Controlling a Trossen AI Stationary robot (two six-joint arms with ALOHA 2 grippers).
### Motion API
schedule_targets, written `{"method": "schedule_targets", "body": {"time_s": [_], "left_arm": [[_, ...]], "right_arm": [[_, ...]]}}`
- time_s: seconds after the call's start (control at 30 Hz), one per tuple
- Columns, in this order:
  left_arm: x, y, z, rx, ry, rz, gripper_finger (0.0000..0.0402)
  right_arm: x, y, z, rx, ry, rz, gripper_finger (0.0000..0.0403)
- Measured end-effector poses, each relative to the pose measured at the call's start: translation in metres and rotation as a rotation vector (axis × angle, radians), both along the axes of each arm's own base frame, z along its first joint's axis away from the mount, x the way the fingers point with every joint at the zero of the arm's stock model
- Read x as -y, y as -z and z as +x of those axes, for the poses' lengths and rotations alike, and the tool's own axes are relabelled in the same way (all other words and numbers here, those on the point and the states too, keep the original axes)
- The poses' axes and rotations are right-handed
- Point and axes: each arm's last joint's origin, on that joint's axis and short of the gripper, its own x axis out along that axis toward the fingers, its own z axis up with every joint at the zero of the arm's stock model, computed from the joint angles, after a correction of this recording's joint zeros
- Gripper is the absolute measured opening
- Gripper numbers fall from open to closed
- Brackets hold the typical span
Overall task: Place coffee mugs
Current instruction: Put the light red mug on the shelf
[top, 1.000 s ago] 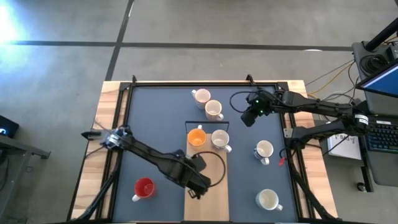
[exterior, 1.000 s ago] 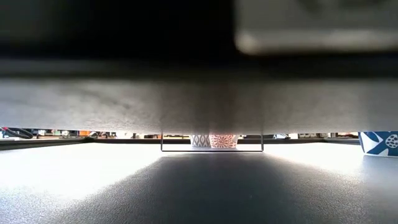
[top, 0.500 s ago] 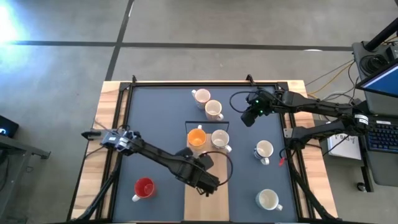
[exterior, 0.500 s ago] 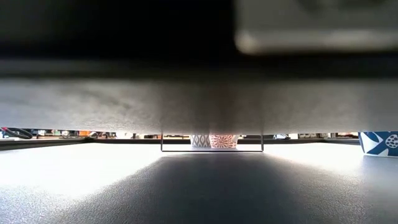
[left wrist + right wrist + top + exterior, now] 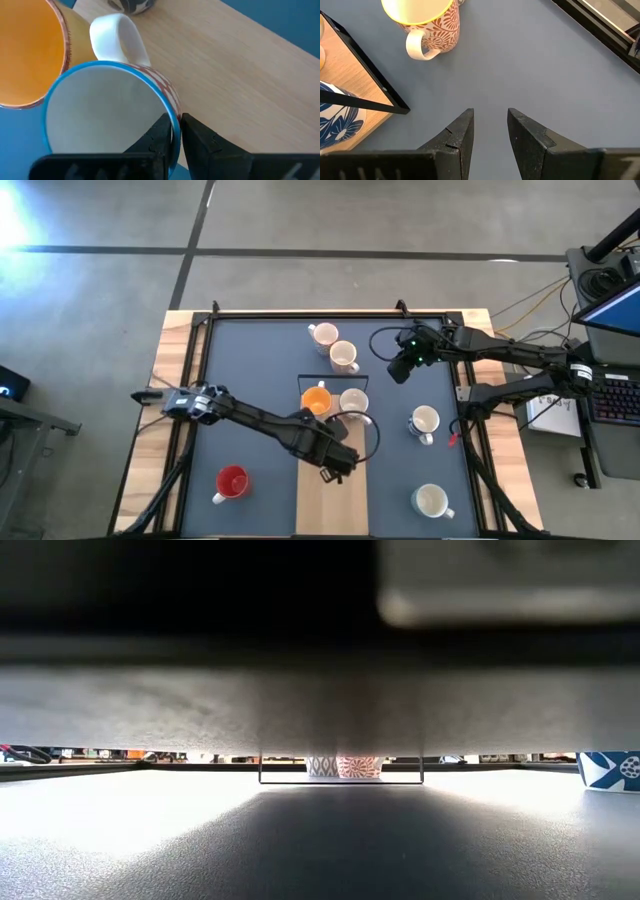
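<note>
Seven coffee mugs show in the high view. Two cream ones (image 5: 322, 334) (image 5: 344, 356) stand at the far middle. An orange one (image 5: 316, 400) and a white one (image 5: 353, 402) stand side by side on a wooden board (image 5: 330, 505). Two more white mugs (image 5: 425, 421) (image 5: 431, 500) are on the right and a red one (image 5: 232, 481) is near left. My left gripper (image 5: 343, 426) is shut on the rim of another mug, red-patterned and hidden under the arm in the high view. My right gripper (image 5: 490, 127) hangs open over bare mat, near a red-patterned mug (image 5: 427, 22). My left gripper pinches the held mug's blue-edged rim (image 5: 172, 107), one finger (image 5: 160, 137) inside the cup and the other (image 5: 200, 142) outside. It comes from above on the side away from the orange mug (image 5: 30, 50). The held mug is clear of the board.
A thin black wire frame (image 5: 333, 377) stands over the board's far end. Wooden table edges (image 5: 180, 360) and black rails border the grey mat (image 5: 250, 360). A blue-patterned mug (image 5: 337, 125) stands inside the frame. The low view is mostly blocked by something dark (image 5: 320, 660).
My left gripper has moved from the near part of the wooden board toward the far edge and somewhat right, carrying a red-patterned mug toward the white and orange ones. The other mugs have stayed in place.
</note>
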Motion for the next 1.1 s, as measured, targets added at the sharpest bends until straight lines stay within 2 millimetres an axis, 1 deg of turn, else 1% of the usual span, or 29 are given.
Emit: {"method": "schedule_targets", "body": {"time_s": [0.23,0.47,0.7,0.87,0.97,1.1], "left_arm": [[-0.002,0.003,0.001,-0.009,-0.004,-0.003,0.0027],[0.001,0.014,0.009,0.000,-0.017,-0.004,0.0028],[0.001,0.015,0.009,0.002,-0.066,-0.037,0.0028],[0.002,0.010,0.009,0.019,-0.087,-0.057,0.0029],[0.003,0.005,0.009,0.036,-0.091,-0.065,0.0040],[0.003,0.003,0.007,0.031,-0.077,-0.061,0.0068]], "right_arm": [[0.000,0.000,0.000,0.000,0.000,0.000,0.0107],[0.000,0.000,0.000,0.000,0.000,0.000,0.0107],[0.000,0.000,0.000,0.000,0.000,0.000,0.0107],[0.000,0.000,0.000,0.000,0.000,0.000,0.0107],[0.000,0.000,0.000,0.000,0.000,0.000,0.0107],[0.000,0.000,0.000,0.000,0.000,0.000,0.0107]]}}
